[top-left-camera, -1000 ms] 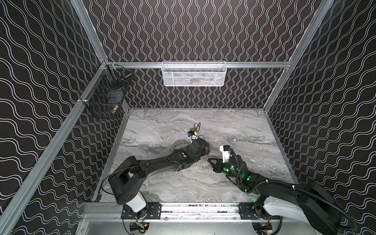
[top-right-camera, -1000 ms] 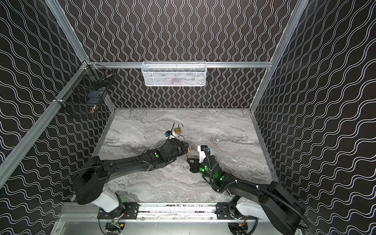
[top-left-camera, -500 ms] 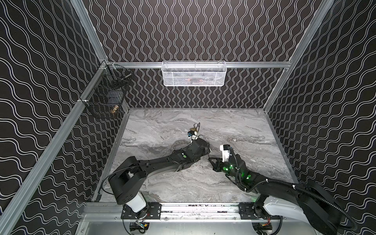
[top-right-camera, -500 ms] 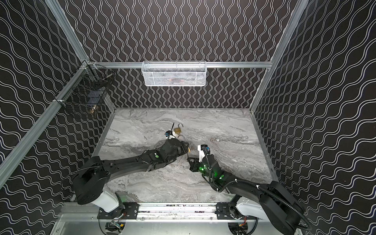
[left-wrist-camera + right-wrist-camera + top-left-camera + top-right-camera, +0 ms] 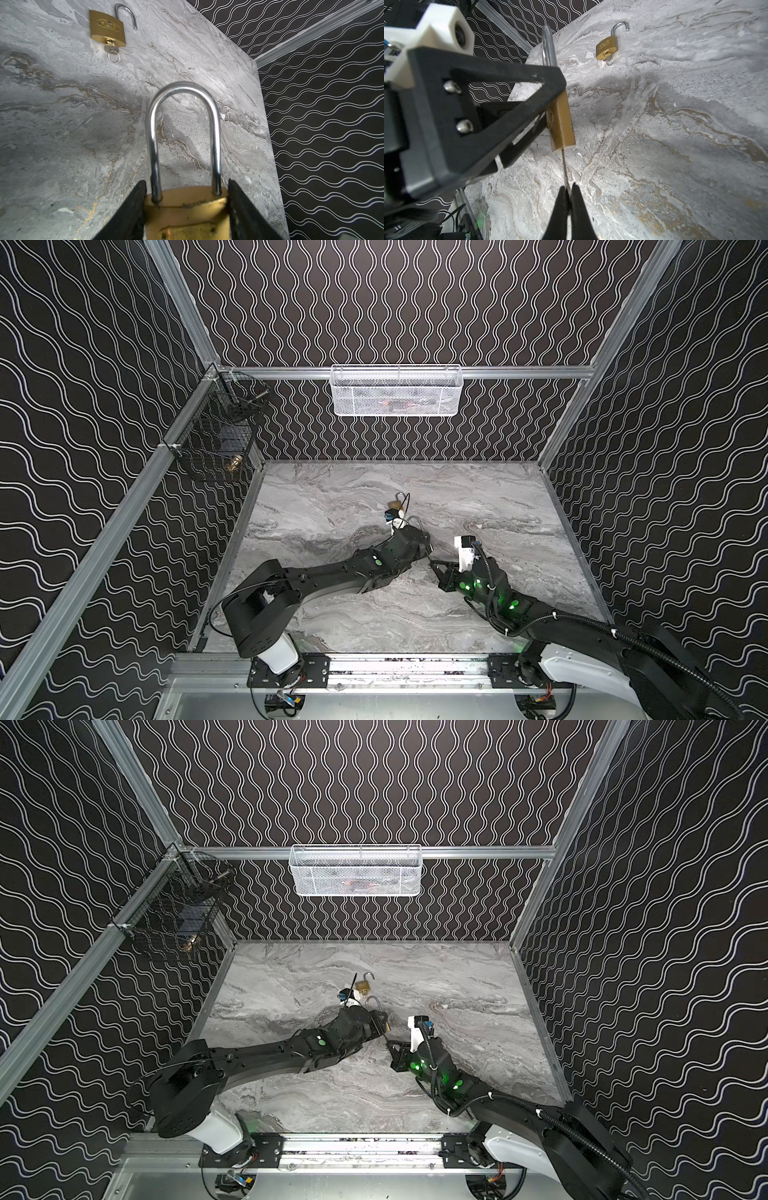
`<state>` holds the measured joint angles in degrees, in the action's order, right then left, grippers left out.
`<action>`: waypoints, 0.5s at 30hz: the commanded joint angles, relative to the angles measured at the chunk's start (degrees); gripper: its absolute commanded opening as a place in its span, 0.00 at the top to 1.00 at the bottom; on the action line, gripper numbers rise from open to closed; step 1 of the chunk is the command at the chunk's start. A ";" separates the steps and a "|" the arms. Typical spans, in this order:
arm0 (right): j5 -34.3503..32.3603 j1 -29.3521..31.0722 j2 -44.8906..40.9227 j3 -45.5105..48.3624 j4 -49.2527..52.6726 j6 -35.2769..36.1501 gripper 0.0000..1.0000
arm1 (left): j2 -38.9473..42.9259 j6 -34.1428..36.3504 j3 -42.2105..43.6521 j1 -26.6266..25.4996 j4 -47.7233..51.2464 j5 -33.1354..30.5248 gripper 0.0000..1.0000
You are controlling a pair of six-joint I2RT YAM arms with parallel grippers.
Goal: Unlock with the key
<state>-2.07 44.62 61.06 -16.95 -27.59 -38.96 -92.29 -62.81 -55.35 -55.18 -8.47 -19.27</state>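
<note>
The left gripper (image 5: 186,184) clamps the padlock (image 5: 187,212) while the right gripper (image 5: 568,188) pinches the key (image 5: 564,164) stuck in its base; a second padlock (image 5: 107,28) lies open on the table (image 5: 62,135).

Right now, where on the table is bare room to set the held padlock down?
Bare: far right corner of the table and left side below the black basket. Crowded: the middle, where left gripper and right gripper meet at the held padlock, beside the open padlock.
</note>
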 commanded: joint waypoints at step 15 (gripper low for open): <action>-4.15 0.28 3.97 0.91 -11.77 -3.19 1.00 | -1.29 -11.01 -1.40 -0.31 1.10 -3.97 0.62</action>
<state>-3.31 44.69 64.97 -16.03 -33.61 -40.07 -93.25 -70.54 -57.23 -55.22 -5.06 -22.20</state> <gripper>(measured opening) 0.066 0.565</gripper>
